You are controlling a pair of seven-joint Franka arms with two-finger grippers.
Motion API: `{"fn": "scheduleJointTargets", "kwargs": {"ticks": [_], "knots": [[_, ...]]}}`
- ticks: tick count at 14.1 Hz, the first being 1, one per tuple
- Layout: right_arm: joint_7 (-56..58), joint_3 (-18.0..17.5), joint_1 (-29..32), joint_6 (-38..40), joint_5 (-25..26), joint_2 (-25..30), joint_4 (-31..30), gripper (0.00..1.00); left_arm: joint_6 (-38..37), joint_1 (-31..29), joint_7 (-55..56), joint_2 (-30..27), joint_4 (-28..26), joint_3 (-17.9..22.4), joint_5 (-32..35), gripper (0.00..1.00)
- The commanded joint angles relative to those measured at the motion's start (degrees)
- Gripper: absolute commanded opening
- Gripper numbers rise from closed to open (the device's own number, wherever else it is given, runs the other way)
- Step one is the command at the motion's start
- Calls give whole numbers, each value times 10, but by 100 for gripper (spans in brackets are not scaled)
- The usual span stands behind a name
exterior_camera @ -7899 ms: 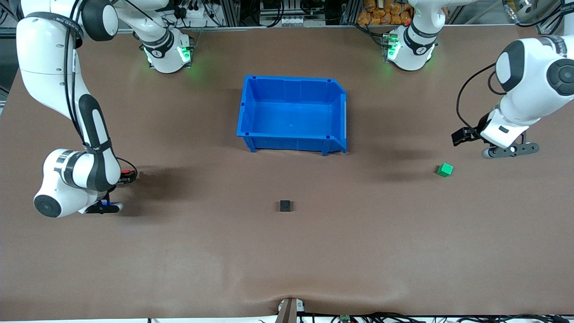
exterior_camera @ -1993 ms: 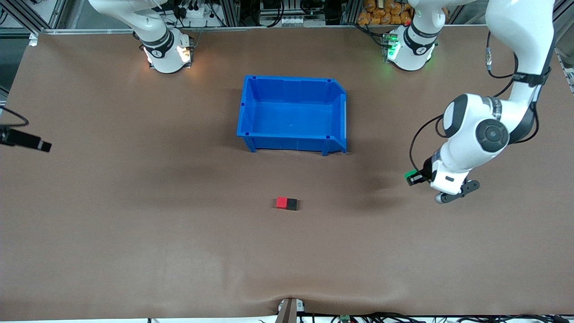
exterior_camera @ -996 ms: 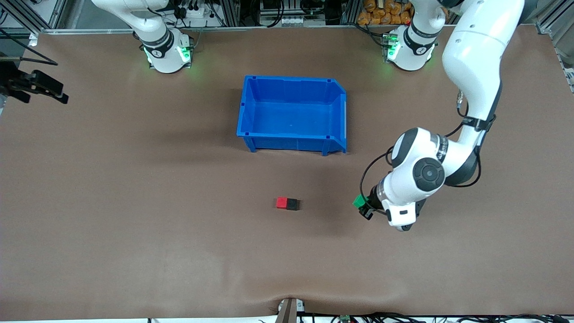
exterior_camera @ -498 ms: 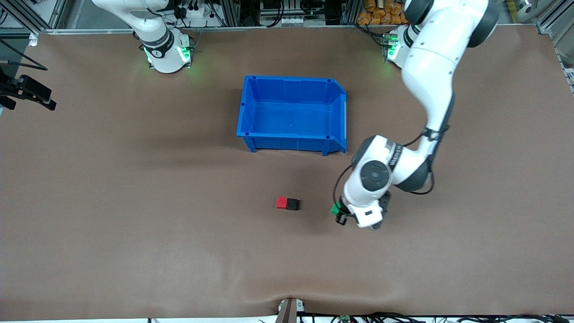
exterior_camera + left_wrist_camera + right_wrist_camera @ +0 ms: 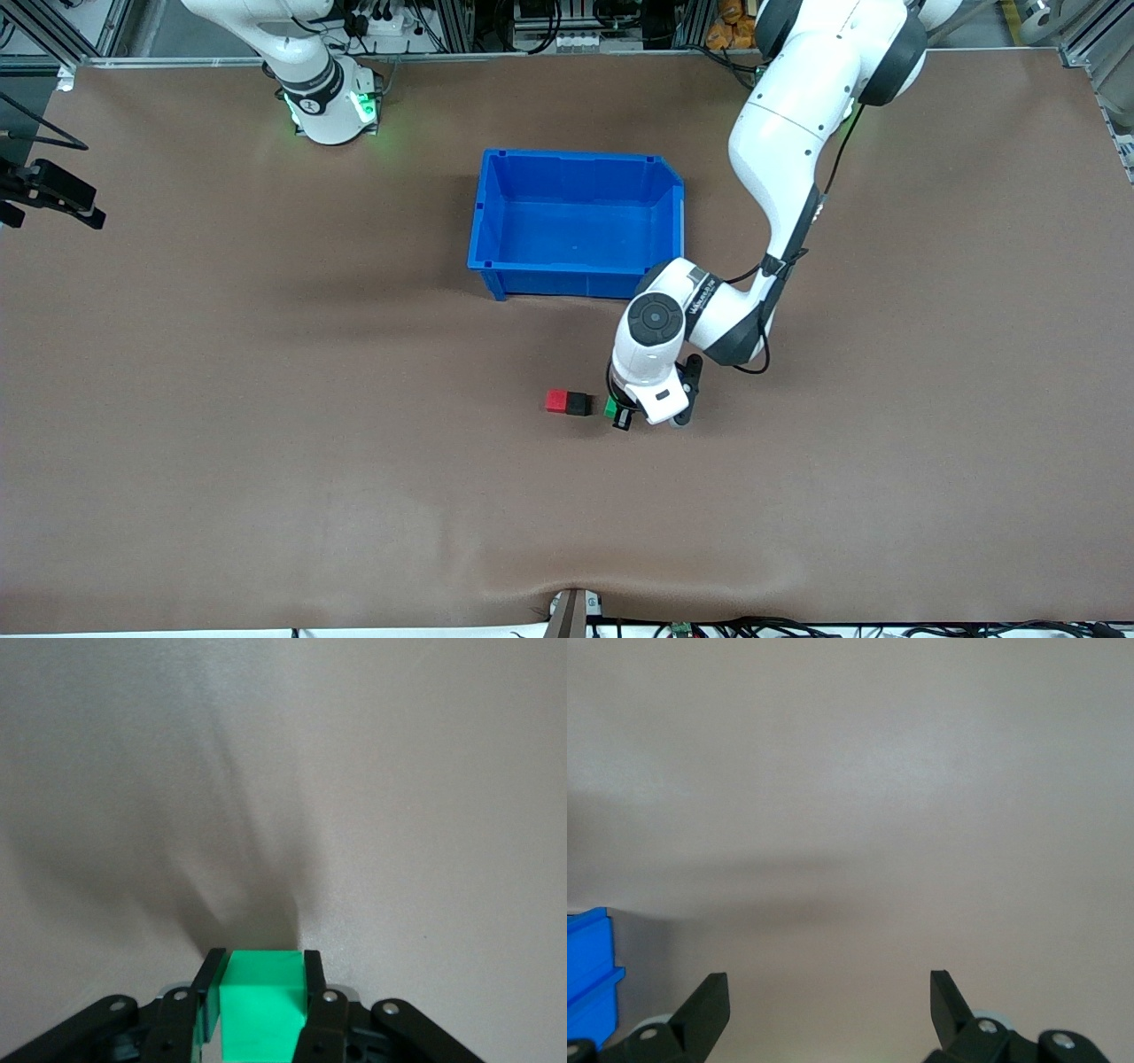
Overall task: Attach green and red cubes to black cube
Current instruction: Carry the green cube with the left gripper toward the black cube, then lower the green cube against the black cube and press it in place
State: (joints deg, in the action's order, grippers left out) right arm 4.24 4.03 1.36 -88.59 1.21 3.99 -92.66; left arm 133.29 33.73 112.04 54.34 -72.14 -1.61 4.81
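Reaching low | left claw [image 5: 617, 415] grips green cube [image 5: 259, 1003] by black cube [image 5: 578, 404] | right claw [image 5: 824, 1005] unclenched, waiting

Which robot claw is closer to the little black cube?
Left. The left claw holds the green cube just beside the black cube. The right claw waits at the right arm's end of the table, open.

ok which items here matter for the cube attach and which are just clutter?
In the job:
- green cube, held by left gripper
- red cube, touching black cube

Lying about:
- blue bin
- right gripper, open, waiting at the table's edge
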Motion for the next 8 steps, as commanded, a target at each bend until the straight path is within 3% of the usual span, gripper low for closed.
{"fn": "scheduleJointTargets", "kwargs": {"ticks": [1, 8], "knots": [[2, -10, 5, 13, 1, -5, 16, 100, 4, 5, 49, 19, 21, 4, -6, 0], [3, -10, 0, 15, -1, -5, 16, 100, 0, 19, 111, 17, 20, 3, -7, 0]]}}
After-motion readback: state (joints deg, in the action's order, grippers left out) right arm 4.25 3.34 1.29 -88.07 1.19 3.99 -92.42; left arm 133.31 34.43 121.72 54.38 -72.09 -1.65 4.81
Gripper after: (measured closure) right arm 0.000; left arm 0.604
